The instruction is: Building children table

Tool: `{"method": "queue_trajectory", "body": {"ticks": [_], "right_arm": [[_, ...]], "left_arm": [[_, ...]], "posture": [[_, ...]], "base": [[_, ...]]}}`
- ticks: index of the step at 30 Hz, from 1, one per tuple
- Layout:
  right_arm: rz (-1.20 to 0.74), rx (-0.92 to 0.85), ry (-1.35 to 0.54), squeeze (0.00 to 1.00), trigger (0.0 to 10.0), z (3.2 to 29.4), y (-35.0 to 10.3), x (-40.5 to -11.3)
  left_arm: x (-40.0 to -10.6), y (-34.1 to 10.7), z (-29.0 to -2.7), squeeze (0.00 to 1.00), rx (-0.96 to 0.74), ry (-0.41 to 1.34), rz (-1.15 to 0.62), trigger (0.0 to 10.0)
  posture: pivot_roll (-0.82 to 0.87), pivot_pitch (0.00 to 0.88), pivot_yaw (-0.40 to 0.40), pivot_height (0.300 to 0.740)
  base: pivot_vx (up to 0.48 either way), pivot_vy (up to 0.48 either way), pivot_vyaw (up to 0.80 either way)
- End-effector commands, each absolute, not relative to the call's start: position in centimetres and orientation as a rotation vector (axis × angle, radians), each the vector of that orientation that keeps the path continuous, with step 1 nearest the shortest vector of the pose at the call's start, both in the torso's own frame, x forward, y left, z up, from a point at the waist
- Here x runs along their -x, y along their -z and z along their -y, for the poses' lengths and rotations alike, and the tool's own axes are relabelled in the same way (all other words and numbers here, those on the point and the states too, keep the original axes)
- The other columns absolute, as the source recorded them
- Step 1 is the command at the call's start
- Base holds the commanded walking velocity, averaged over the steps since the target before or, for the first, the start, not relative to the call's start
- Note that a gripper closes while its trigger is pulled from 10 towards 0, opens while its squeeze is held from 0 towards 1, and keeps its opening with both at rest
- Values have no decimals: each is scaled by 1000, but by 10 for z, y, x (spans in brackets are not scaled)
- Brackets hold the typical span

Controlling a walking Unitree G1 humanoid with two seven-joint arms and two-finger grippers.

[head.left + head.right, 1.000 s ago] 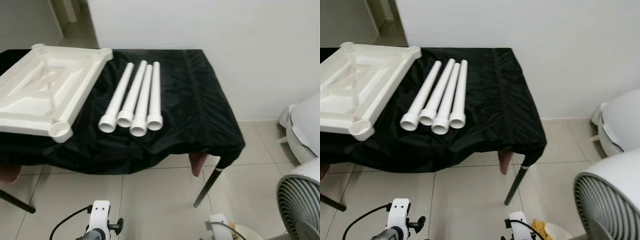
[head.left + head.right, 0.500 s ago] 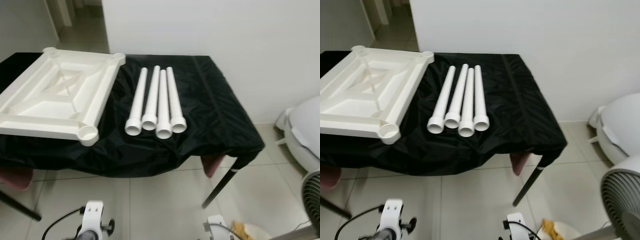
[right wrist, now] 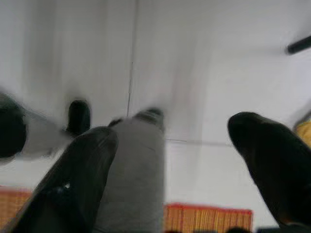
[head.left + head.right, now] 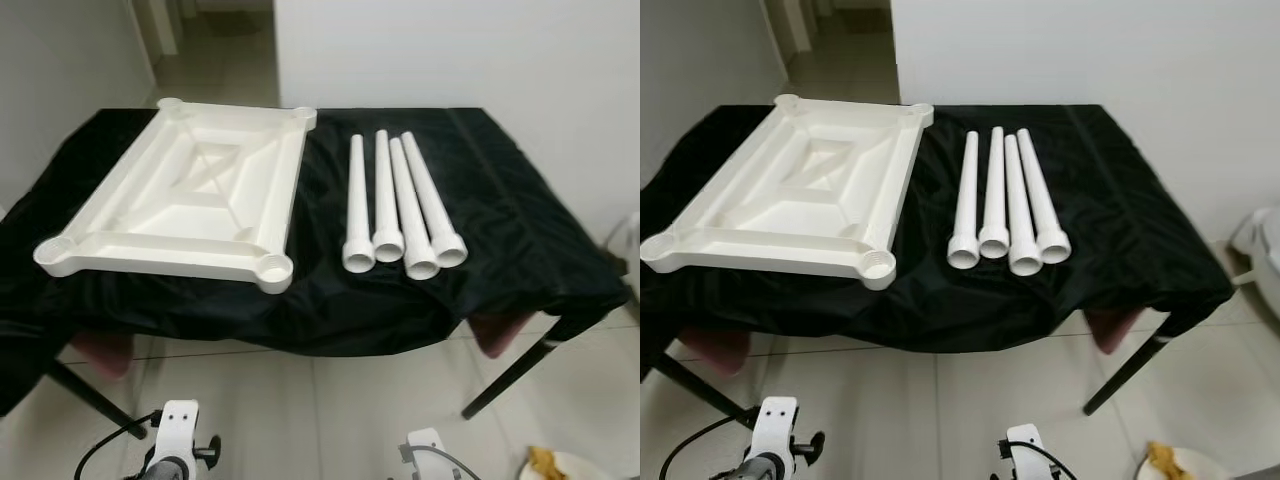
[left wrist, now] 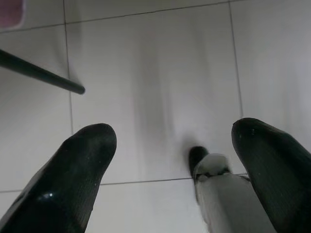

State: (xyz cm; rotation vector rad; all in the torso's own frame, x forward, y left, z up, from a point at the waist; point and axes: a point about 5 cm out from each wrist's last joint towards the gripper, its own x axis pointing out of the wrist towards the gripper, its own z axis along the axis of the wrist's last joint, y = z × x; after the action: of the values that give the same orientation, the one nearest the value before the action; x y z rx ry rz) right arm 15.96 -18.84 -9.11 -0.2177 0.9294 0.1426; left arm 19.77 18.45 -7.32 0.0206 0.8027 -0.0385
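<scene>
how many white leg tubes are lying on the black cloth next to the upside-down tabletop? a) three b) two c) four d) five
c: four white leg tubes lie side by side on the black cloth, to the right of the upside-down tabletop, their wide ends toward the robot.

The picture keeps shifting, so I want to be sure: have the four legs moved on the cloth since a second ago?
No. The legs lie in the same row beside the tabletop, at the same folds of the cloth; the camera turned.
</scene>
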Motion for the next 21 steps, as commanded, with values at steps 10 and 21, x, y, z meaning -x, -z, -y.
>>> {"method": "queue_trajectory", "body": {"ticks": [10,21], "right_arm": [[-951,220,-159,0,10000,184,93,-157],[-902,210,-147,0,10000,188,87,-171]], "left_arm": [[-194,74,-192,0,-55,37,-811,10000],[-205,64,-203,0,-108,96,-748,10000]], "posture": [[-21,0,28,740],[-13,0,30,740]], "base": [[0,165,0],[0,0,0]]}}
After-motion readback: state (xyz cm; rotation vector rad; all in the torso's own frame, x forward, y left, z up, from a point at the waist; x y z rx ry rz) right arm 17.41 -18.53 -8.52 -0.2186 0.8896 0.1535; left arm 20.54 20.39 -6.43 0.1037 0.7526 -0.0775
